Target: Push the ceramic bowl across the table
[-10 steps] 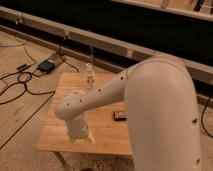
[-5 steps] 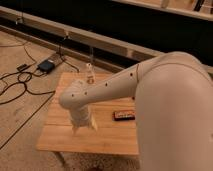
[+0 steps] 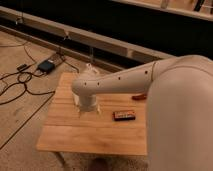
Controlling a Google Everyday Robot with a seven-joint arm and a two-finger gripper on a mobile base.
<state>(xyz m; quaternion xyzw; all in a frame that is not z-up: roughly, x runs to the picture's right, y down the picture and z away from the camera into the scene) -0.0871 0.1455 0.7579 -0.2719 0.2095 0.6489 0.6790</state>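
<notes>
The table (image 3: pixel 75 132) has a light wooden plank top. My white arm reaches over it from the right. My gripper (image 3: pixel 89 108) points down over the middle left of the top, well above the surface. Only a dark reddish sliver of the ceramic bowl (image 3: pixel 139 97) shows below my forearm, right of the gripper; the arm hides the rest. The gripper is apart from it.
A small flat black rectangular object (image 3: pixel 124 115) lies on the table just right of the gripper. A small pale cylinder (image 3: pixel 90 67) stands near the far edge behind the arm. On the floor at left lie a dark box (image 3: pixel 46 65) and cables (image 3: pixel 15 87).
The gripper has moved away from the near edge toward the far side and slightly right. The black object now shows fully beside it.
</notes>
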